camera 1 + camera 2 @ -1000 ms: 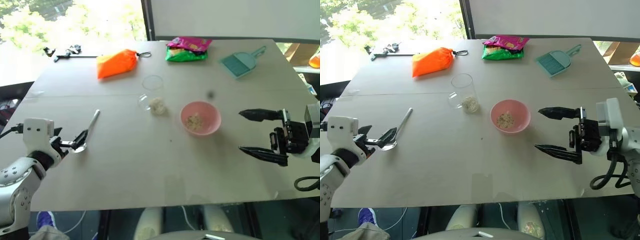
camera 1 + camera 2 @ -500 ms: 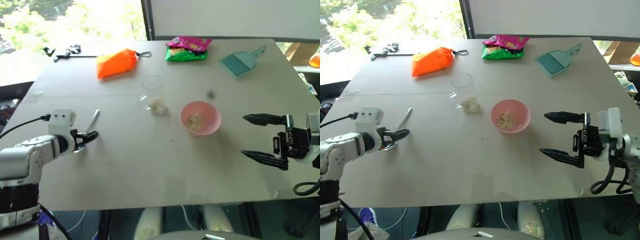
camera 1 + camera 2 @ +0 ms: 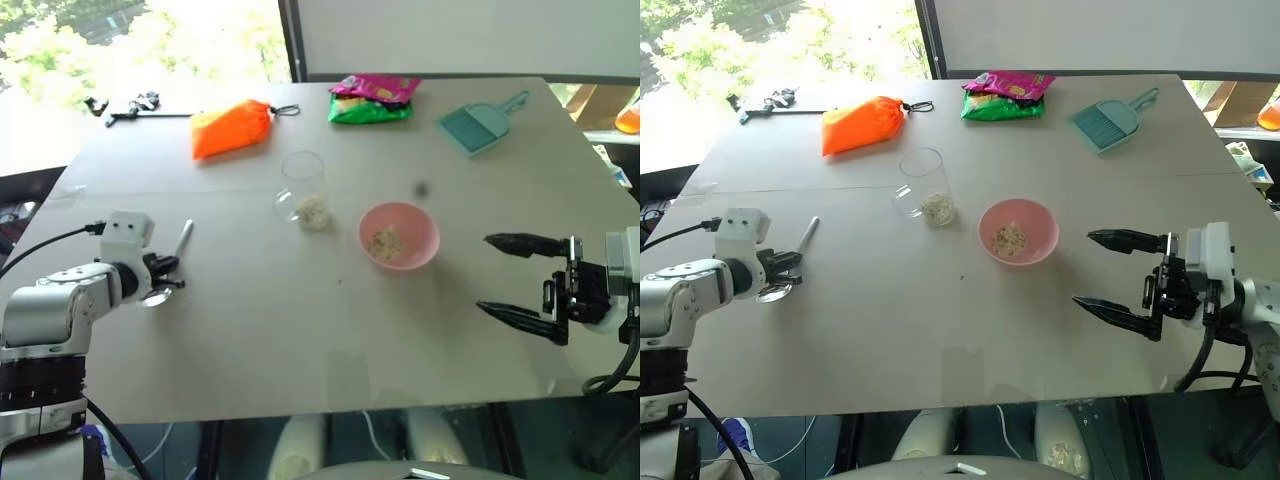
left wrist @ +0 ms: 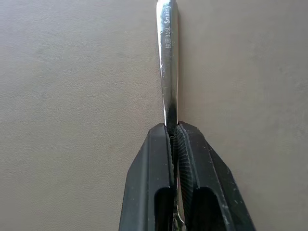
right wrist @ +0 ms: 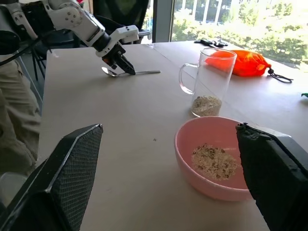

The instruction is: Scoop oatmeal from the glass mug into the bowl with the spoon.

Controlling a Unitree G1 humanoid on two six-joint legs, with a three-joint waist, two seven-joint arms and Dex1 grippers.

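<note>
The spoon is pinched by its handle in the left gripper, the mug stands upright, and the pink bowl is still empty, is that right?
Not quite: the pink bowl already holds some oatmeal, as the right wrist view shows. The rest stands: the left gripper is shut on the spoon handle, and the mug stands upright.

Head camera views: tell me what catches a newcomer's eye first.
The left tool is shut on the spoon lying at the table's left side. Mid-table stand the glass mug with oatmeal at its bottom and the pink bowl; the right tool hangs wide open to the bowl's right.
</note>
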